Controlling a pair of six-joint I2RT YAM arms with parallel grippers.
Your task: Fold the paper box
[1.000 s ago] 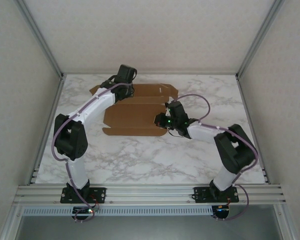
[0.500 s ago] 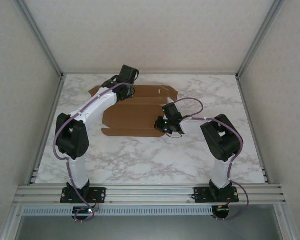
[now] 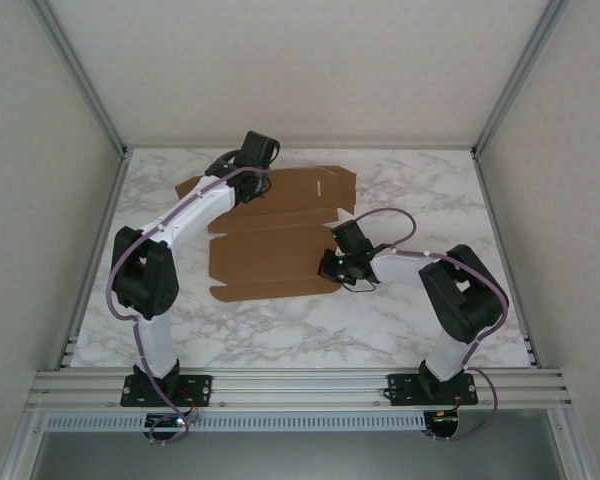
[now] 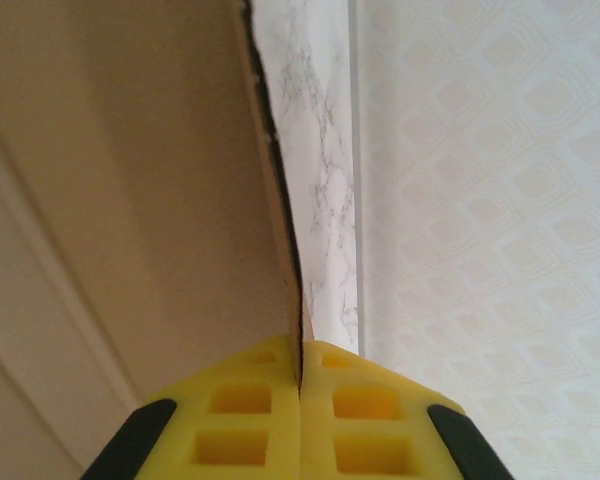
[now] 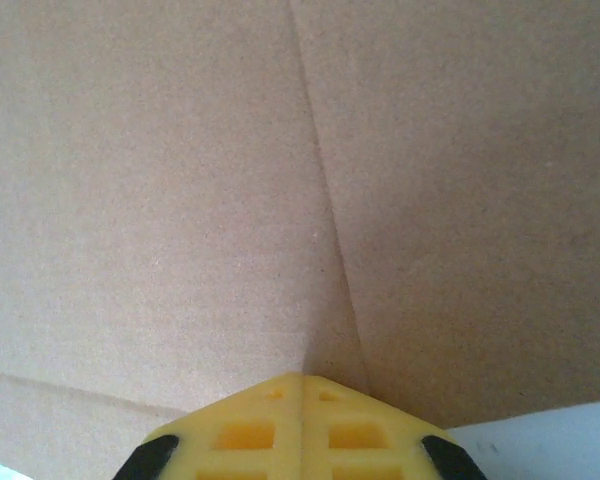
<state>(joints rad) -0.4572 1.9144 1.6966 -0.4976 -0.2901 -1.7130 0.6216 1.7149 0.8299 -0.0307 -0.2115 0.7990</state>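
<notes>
Marble table (image 3: 280, 330), plain paper box (image 3: 275, 250), left hand (image 4: 300, 352) pinching edge, right hand (image 5: 302, 382) closed

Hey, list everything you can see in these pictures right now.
paper box: one, brown, far edge lifted, unfolded on the table's far half
table: one, white marble
walls: pale, patterned, on three sides
rail: silver, along the near edge
left arm, right arm: white and black, purple cables
left gripper: yellow fingers, closed on the box's far edge
right gripper: yellow fingers, closed, tips at the box's right edge
</notes>
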